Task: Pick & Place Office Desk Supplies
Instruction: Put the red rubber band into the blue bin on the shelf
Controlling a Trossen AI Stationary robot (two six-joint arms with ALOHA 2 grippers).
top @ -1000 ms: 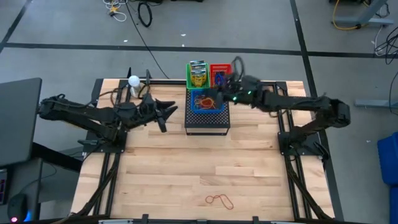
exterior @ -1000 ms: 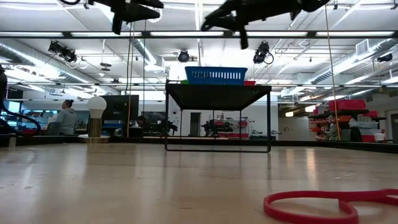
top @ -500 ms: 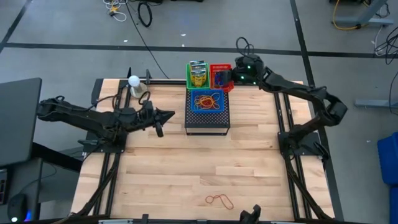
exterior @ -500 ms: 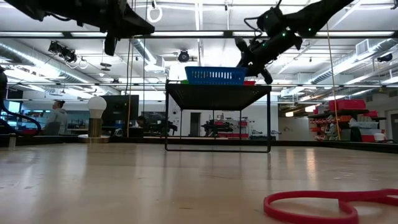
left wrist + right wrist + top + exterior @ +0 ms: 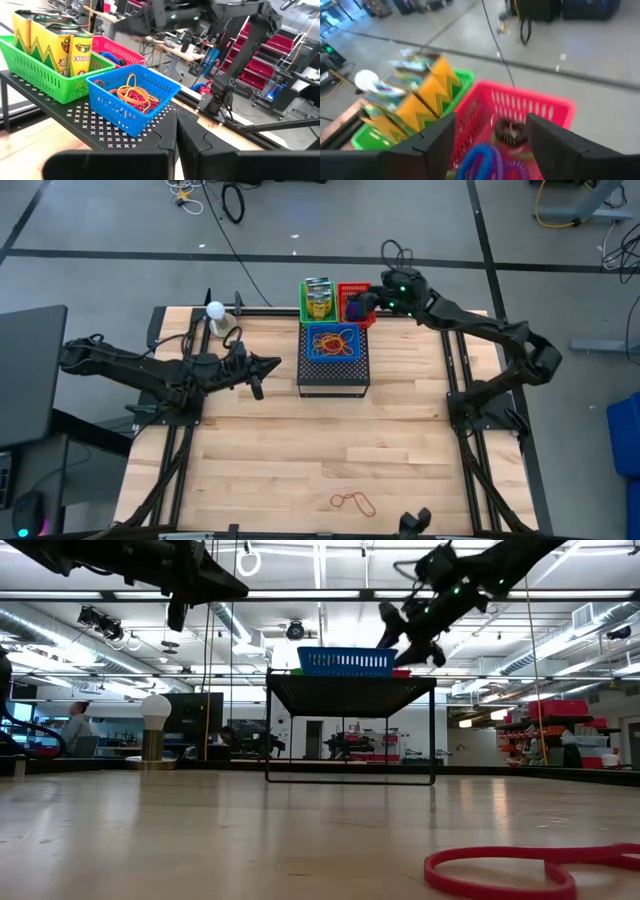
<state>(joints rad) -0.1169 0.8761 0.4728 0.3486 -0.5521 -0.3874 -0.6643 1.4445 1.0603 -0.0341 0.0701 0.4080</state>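
Tabletop baskets (image 5: 334,343) of rubber bands (image 5: 336,340)

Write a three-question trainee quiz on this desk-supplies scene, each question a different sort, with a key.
1. True or false: the right end effector is open above the red basket.
2. Which basket holds the rubber bands? A) green B) blue C) red
3. Fill in: one rubber band lies loose on the ____.

Key: 1 true; 2 B, the blue basket; 3 table. For reference, the left end effector is shut beside the black mesh stand.
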